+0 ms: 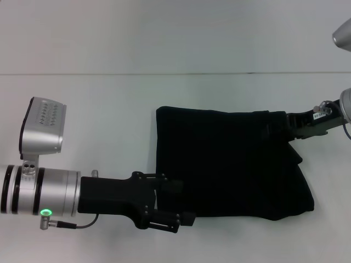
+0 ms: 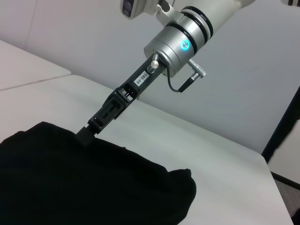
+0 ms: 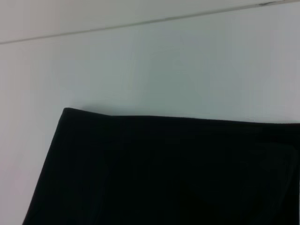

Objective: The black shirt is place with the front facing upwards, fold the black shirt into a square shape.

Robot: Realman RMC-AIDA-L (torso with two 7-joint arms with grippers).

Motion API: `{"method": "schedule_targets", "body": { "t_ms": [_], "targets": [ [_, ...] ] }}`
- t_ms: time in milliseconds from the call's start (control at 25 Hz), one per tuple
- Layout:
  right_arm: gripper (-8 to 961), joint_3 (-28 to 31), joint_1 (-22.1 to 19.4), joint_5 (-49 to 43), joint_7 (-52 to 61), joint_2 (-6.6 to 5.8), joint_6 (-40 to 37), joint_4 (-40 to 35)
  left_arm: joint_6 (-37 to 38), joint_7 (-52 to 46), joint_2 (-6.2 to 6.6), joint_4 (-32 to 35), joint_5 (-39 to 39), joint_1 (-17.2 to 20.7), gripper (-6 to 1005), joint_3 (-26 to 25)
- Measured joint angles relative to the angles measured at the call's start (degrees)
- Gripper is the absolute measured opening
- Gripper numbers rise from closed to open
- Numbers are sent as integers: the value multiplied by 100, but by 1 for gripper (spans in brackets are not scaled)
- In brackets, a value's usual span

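Item: black shirt (image 1: 230,164), folded to a rough rectangle, flat on the white desk (image 1: 109,109), no lettering showing.

Right tool (image 1: 286,127): at the far right corner, tips against the cloth; pinching or released, cannot tell.

Left tool (image 1: 175,205): at the near left edge; wide open.

Risk: only 1 layer caught, or 2 arms moving unevenly, skews the fold.

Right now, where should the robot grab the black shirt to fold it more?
Probably by its corners. The black shirt lies flat, wider than deep. The left gripper sits at its near left corner; the right gripper at its far right edge. Each comes in from its own side.
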Motion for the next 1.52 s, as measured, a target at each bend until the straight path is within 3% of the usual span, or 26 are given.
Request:
{"method": "schedule_targets", "body": {
  "t_ms": [200, 440, 1080, 1400, 1520],
  "targets": [
    [623, -142, 6, 11, 1, 8, 25, -44, 0, -16, 15, 0, -3, 5, 876, 0],
    [394, -145, -15, 19, -3, 10, 29, -62, 1, -24, 18, 0, -9, 11, 874, 0],
    [31, -71, -125, 256, -222, -14, 40, -128, -17, -33, 19, 0, -1, 10, 875, 0],
    [35, 41, -486, 1213, -576, -209, 79, -144, -17, -57, 29, -6, -7, 3, 875, 0],
    [37, 152, -589, 1376, -735, -229, 185, -124, -17, -66, 31, -6, -9, 2, 874, 0]
  ]
}}
